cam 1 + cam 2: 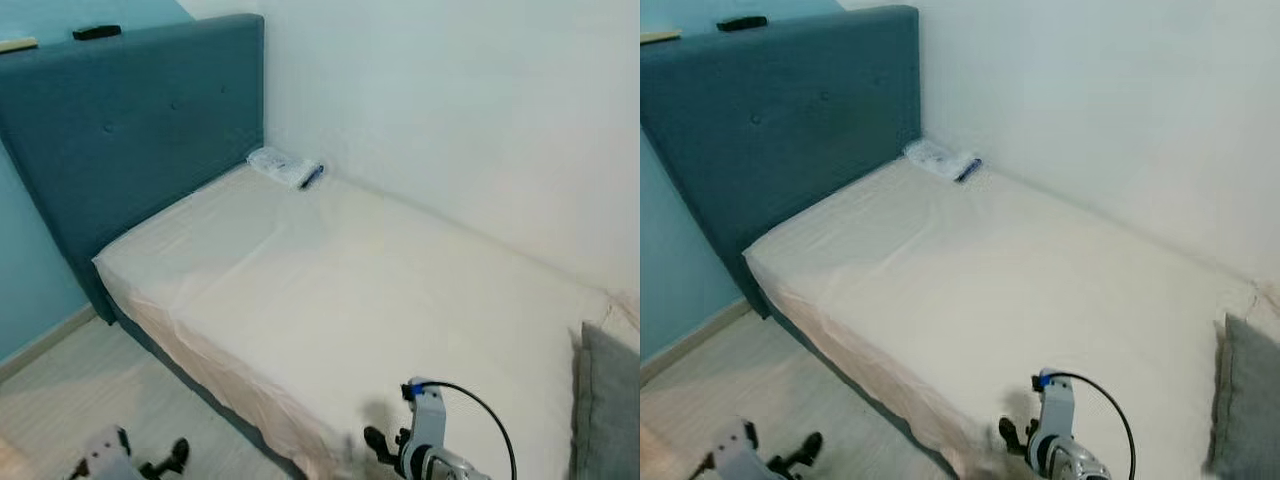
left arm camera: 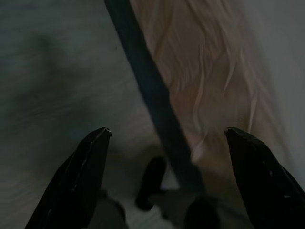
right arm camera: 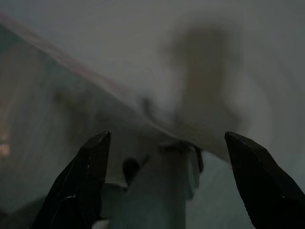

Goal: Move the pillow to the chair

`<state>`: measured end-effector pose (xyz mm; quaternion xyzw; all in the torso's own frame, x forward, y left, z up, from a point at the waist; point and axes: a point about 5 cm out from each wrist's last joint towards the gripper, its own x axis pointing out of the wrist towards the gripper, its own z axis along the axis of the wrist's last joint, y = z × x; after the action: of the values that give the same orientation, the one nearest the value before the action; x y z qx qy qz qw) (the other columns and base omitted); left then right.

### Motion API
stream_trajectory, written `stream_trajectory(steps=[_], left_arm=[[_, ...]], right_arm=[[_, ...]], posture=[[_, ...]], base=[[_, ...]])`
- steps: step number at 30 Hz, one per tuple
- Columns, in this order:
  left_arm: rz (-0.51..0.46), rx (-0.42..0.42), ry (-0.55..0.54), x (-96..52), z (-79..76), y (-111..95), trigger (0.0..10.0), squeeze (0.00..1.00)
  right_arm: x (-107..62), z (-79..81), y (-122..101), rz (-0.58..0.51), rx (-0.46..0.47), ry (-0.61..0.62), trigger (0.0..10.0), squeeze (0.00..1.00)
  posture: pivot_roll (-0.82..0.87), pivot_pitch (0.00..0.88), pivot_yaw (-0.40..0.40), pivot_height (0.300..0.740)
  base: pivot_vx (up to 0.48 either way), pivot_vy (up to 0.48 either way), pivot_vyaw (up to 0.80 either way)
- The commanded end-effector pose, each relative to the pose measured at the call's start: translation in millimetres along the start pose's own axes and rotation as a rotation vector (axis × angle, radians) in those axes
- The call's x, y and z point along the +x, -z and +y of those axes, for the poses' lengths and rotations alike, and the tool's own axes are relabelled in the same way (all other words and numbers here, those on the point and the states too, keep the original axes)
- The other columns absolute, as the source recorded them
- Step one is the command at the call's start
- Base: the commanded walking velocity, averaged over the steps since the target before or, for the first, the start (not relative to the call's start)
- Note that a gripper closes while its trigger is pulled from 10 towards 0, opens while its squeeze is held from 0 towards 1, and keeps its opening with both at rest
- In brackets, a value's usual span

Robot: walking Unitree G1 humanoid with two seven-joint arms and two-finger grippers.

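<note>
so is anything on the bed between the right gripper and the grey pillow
Nothing visible. The right gripper hangs low over the bed's near edge, and the grey pillow lies at the far right on the mattress, with bare sheet between them. The plastic packet sits far off by the headboard.

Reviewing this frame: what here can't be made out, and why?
- Grey pillow: cut off by the right edge in both eye views; its full shape is unknown.
- Packet by the headboard: too small to identify.
- Dark object on the headboard top: too small to name.
- Left hand and right hand: fingers apart, but the wrist views are dark and blurred.
</note>
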<state>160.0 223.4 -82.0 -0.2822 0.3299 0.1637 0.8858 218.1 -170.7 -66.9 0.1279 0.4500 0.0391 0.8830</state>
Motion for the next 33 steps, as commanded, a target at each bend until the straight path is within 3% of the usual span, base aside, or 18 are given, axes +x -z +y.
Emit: stream_trajectory(steps=[1,4,8,33], left_arm=[[0.081,0.017,-0.008,-5.0,0.0,19.9,10.0,0.0],[0.147,0.041,-0.025,-12.6,5.6,36.6,10.0,0.0],[0.17,0.036,-0.042,-16.9,10.3,43.3,10.0,0.0],[0.186,0.047,-0.073,-15.5,10.9,42.0,10.0,0.0]], right_arm=[[-3.0,-10.2,6.2,0.027,-0.017,0.05,10.0,0.0],[-5.6,-17.2,14.1,0.048,-0.023,0.095,10.0,0.0],[-7.6,-22.9,17.3,0.055,-0.026,0.13,10.0,0.0],[-8.6,-22.9,27.3,0.09,-0.076,0.141,10.0,0.0]], posture=[[-0.04,0.05,-0.026,0.74],[-0.05,0.052,-0.025,0.74],[-0.05,0.053,-0.024,0.74],[-0.05,0.054,-0.029,0.74]], base=[[0.0,0.0,-0.69],[0.0,0.0,-0.7],[0.0,0.0,-0.69],[0.0,0.0,-0.7]])
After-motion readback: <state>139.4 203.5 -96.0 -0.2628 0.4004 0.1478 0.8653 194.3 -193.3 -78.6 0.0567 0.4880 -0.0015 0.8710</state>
